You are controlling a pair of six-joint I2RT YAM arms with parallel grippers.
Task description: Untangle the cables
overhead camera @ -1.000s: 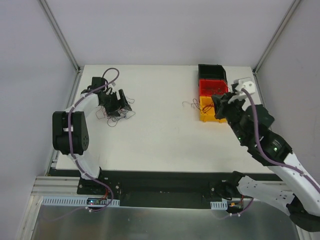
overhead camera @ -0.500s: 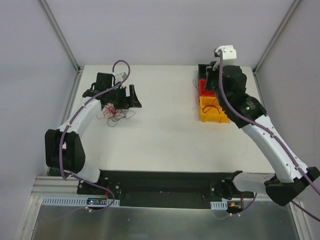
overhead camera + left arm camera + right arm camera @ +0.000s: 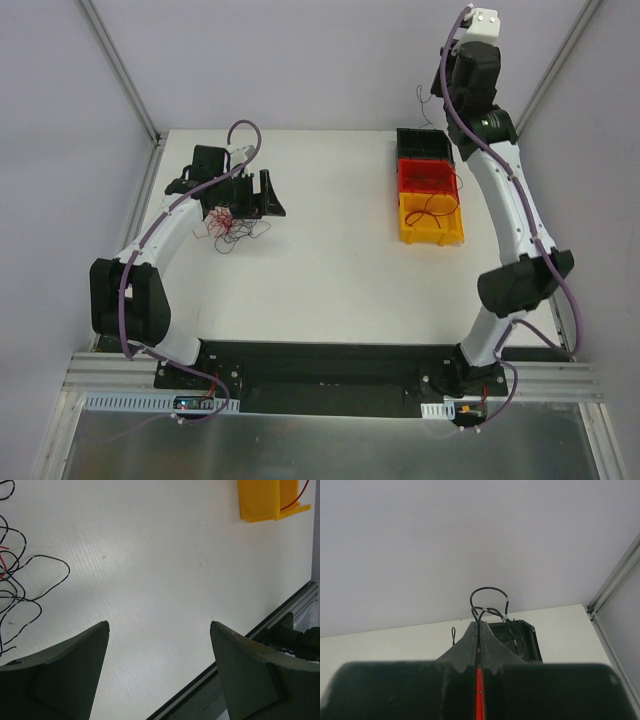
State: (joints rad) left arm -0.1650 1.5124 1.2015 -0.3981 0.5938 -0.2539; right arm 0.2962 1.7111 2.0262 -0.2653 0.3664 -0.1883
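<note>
One black cable (image 3: 488,588) pinched between right jaws; tangle (image 3: 222,222) beside left jaws.

Near the far right corner of the white table (image 3: 330,270), a black plastic bin (image 3: 420,145), a red plastic bin (image 3: 428,190) and a yellow plastic bin (image 3: 430,238) touch in one row.

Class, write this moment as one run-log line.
left hand open near tangle | right hand shut on black cable, held high | untangling unfinished

Cable tangle (image 3: 226,223) on table (image 3: 320,280) left, L gripper (image 3: 252,203) beside; 3 bins (image 3: 401,176) in row right, R gripper (image 3: 479,627) w/ strand (image 3: 487,599) above.
</note>
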